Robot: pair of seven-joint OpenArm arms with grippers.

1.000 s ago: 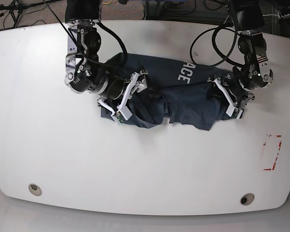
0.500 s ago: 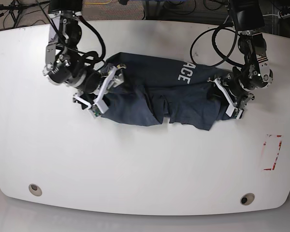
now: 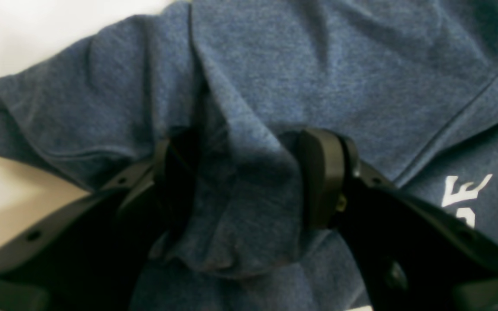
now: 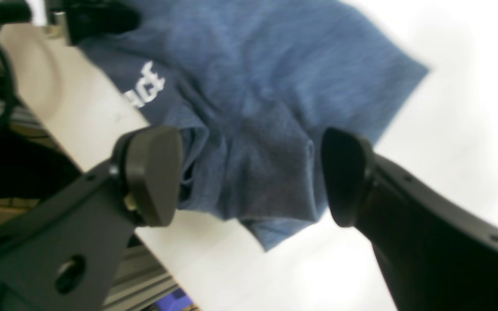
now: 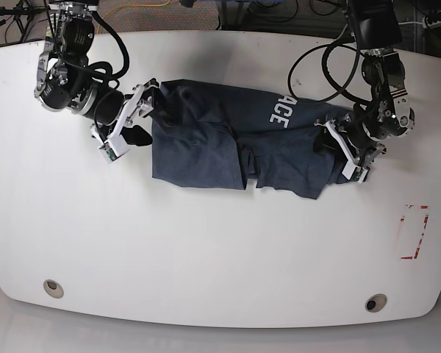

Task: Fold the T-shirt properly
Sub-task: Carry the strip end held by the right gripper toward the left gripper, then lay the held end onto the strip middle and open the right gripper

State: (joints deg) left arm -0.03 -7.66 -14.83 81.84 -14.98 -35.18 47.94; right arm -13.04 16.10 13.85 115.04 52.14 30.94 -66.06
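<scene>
The dark navy T-shirt (image 5: 220, 140) lies bunched and partly folded across the back middle of the white table (image 5: 206, 250), its white letters (image 5: 281, 109) facing up. At the shirt's right end, my left gripper (image 5: 347, 153) is part open around a fold of cloth; the left wrist view shows that fold (image 3: 240, 194) lying between the spread black fingers (image 3: 320, 181). My right gripper (image 5: 125, 126) hovers just off the shirt's left edge. It is open, with pads (image 4: 151, 175) wide apart, nothing between them and the T-shirt (image 4: 253, 86) beyond.
A red-outlined rectangle (image 5: 414, 232) is marked on the table at the right. Two round holes (image 5: 53, 287) (image 5: 375, 302) sit near the front edge. Cables and dark gear run behind the table's back edge.
My right gripper has drawn back to the left, off the shirt's left part and up toward the table's back corner. The cloth there now lies flatter. The left gripper has not moved.
</scene>
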